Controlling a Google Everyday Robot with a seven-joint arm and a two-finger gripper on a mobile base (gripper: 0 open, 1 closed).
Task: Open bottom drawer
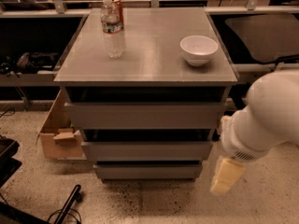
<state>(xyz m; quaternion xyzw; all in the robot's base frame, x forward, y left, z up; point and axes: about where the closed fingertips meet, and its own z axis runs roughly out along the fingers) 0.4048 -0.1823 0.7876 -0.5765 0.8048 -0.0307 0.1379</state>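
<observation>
A grey cabinet (145, 55) stands in the middle of the camera view with three handleless drawer fronts. The bottom drawer (147, 171) is the narrowest and lowest one, just above the floor; its flat front shows, with a thin dark strip of its opening above it. My gripper (225, 177) is a cream-coloured piece hanging from my white arm (268, 113). It points down, to the right of the bottom drawer's right end and a short way off it in the view, at about the height of the cabinet top.
A clear water bottle (112, 29) with a can behind it and a white bowl (198, 49) stand on the cabinet top. A cardboard box (58, 134) sits on the floor left of the cabinet. Black gear (65, 206) lies at the lower left. Dark benches flank the cabinet.
</observation>
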